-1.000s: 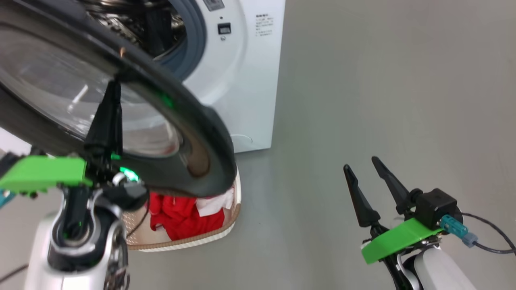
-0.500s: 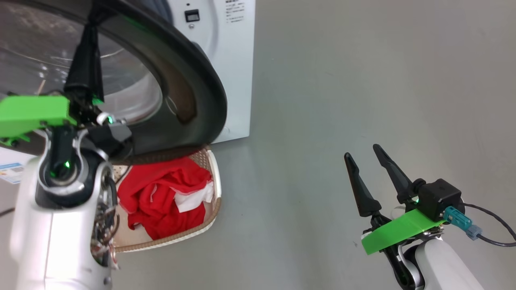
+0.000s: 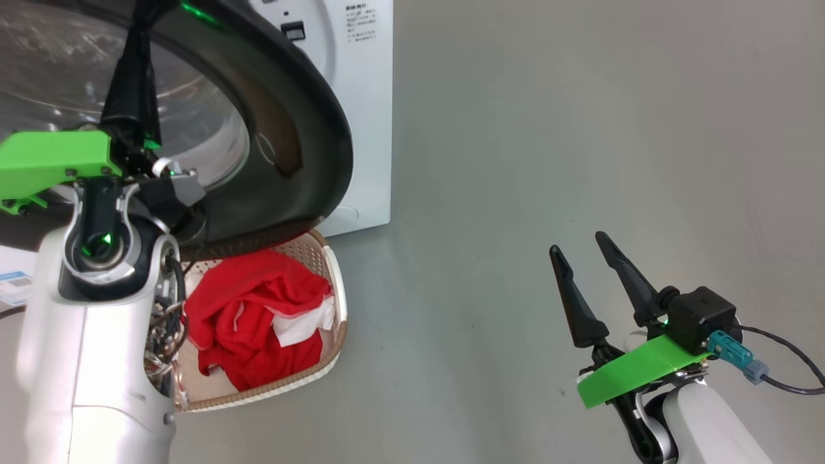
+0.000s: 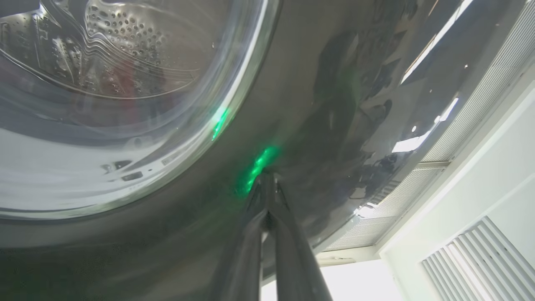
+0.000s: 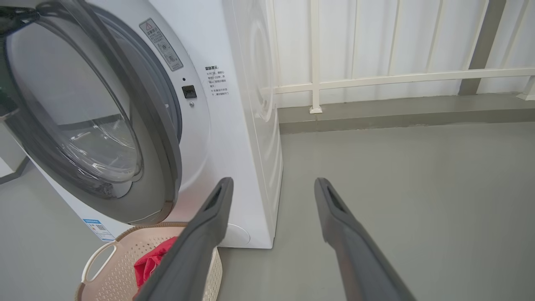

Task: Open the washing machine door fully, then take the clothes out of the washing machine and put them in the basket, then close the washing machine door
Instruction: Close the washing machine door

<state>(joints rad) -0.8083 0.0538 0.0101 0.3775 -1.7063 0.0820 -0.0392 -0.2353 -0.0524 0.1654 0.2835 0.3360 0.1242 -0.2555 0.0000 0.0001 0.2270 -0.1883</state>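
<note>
The washing machine door (image 3: 309,142) stands partly swung toward the white washing machine (image 3: 361,129). My left gripper (image 3: 143,16) is shut, holding nothing. In the left wrist view its tips (image 4: 267,177) press on the door's glossy black rim (image 4: 313,83), beside the glass. The red and white clothes (image 3: 258,309) lie in the cream basket (image 3: 335,303) on the floor under the door. My right gripper (image 3: 577,245) hangs open and empty over bare floor, far right of the machine. The right wrist view shows it (image 5: 273,184) facing the machine (image 5: 246,125), door (image 5: 163,179), basket (image 5: 108,259) and clothes (image 5: 148,263).
Grey floor (image 3: 548,129) spreads out to the right of the machine. A white railing (image 5: 376,79) and panelled wall run behind it. A dark cable (image 3: 786,380) trails from my right wrist. The basket sits tight against the machine's lower front.
The door has swung closer to the machine front with my left gripper against its rim. The head camera shifted, so more of the basket shows. My right gripper has stayed put.
</note>
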